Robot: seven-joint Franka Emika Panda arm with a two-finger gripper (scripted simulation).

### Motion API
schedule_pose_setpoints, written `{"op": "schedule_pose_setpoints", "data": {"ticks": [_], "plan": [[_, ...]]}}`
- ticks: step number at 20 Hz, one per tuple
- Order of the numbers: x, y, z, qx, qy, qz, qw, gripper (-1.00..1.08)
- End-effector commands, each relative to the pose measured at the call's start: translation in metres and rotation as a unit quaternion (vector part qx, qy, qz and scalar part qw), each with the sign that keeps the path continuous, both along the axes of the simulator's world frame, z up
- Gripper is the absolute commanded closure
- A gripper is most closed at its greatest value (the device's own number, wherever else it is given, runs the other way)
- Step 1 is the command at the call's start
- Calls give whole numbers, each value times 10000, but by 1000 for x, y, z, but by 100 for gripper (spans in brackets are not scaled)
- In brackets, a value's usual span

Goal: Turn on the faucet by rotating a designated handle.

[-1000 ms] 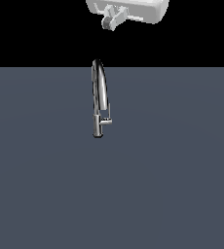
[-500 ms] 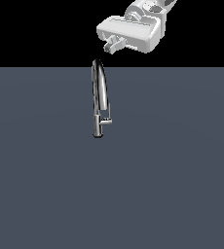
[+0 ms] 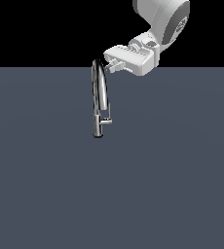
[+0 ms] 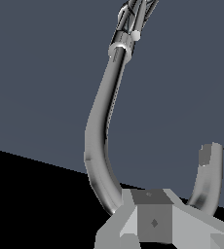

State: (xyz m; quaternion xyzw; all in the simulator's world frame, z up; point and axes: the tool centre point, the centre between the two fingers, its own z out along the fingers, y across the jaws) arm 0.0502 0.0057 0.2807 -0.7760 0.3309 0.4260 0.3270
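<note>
Slim shiny chrome faucet [image 3: 99, 97] with tall arched gooseneck spout stands on the flat dark grey-blue surface [image 3: 172, 185], left of centre in the exterior view. Small chrome stub handle [image 3: 106, 120] with thin lever juts from its lower body toward the exterior view's right. White robot gripper [image 3: 115, 64] sits just right of the spout's arch, close beside its top, well above the handle. Fingers grip nothing; their spread cannot be told. In the wrist view the spout curves close past the gripper body.
</note>
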Motion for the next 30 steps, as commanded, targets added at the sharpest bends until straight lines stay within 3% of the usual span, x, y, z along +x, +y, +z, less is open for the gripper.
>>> {"op": "schedule_pose_setpoints", "data": {"ticks": [1,8,17,24,30], "plan": [[10,0,-15,176,202,-171,9995,108],[35,1,-58,659,772,-660,9926,108],[59,6,-114,1222,1450,-1247,9739,108],[68,11,-142,1484,1771,-1527,9609,108],[71,13,-153,1578,1887,-1630,9555,108]]}}
